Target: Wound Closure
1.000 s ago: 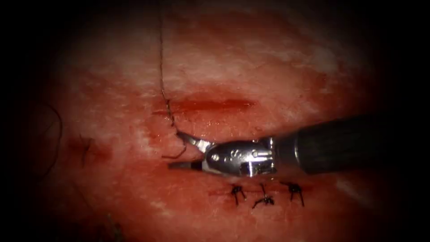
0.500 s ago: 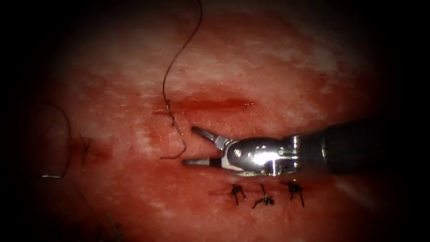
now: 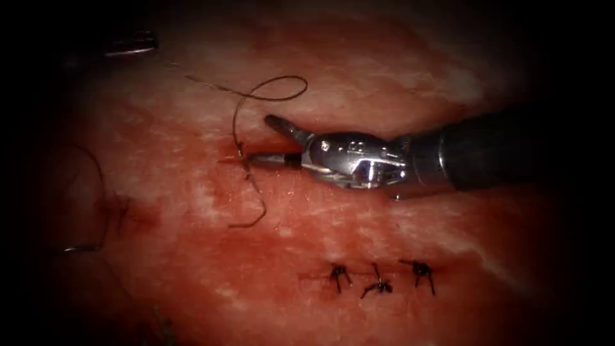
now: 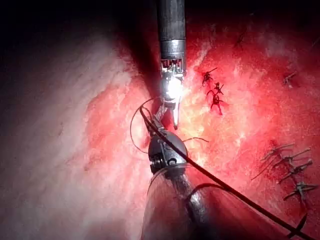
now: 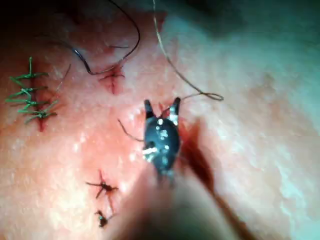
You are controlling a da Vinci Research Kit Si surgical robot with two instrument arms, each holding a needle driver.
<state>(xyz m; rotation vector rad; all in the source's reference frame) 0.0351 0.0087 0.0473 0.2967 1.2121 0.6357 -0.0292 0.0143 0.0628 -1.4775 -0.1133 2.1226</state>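
Up by the short red cut (image 3: 301, 150) in the pink pork tissue (image 3: 384, 70), the right arm's shiny metal tool (image 3: 259, 140) had its two jaws apart, holding nothing.
A thin dark thread (image 3: 238, 122) came out of the cut's left end and looped just above the tool. Three small black knotted stitches (image 3: 379, 277) sat lower down, well apart from it. I could dimly see the needle at the lower left.

The left tool (image 3: 131, 45) sits in deep shadow; its jaw state is indeterminate. The needle (image 3: 80, 248) is dim but visible at the lower left. The thread (image 4: 225, 187) runs off-frame.
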